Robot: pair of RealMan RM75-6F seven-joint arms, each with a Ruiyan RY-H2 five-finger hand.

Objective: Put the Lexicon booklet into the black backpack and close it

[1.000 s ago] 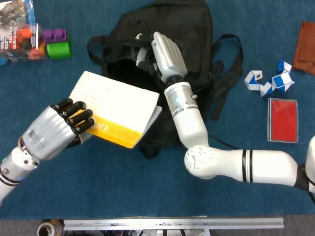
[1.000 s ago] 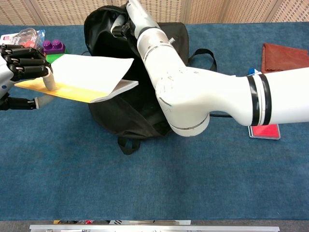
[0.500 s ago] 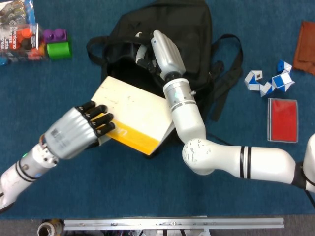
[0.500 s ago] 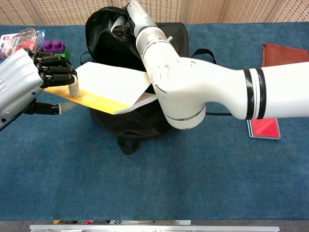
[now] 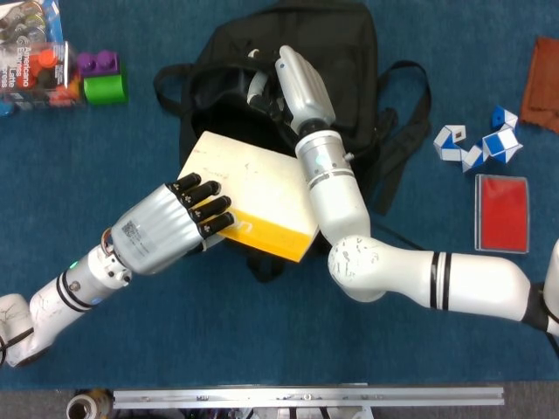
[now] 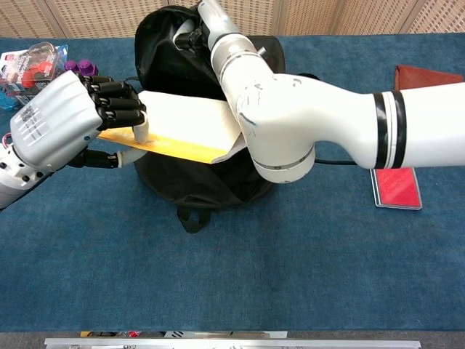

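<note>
**Booklet held over the open backpack**

From the head view we see the left hand (image 5: pixel 170 229) gripping the Lexicon booklet (image 5: pixel 251 194) at centre frame, above the black backpack (image 5: pixel 345 52); its yellow band faces the bottom, slightly left, its long axis running upper left to lower right. The chest view alone shows us the booklet nearly level, off the table (image 6: pixel 218 276). The right hand (image 5: pixel 297 78) holds the backpack's opening at upper centre
</note>
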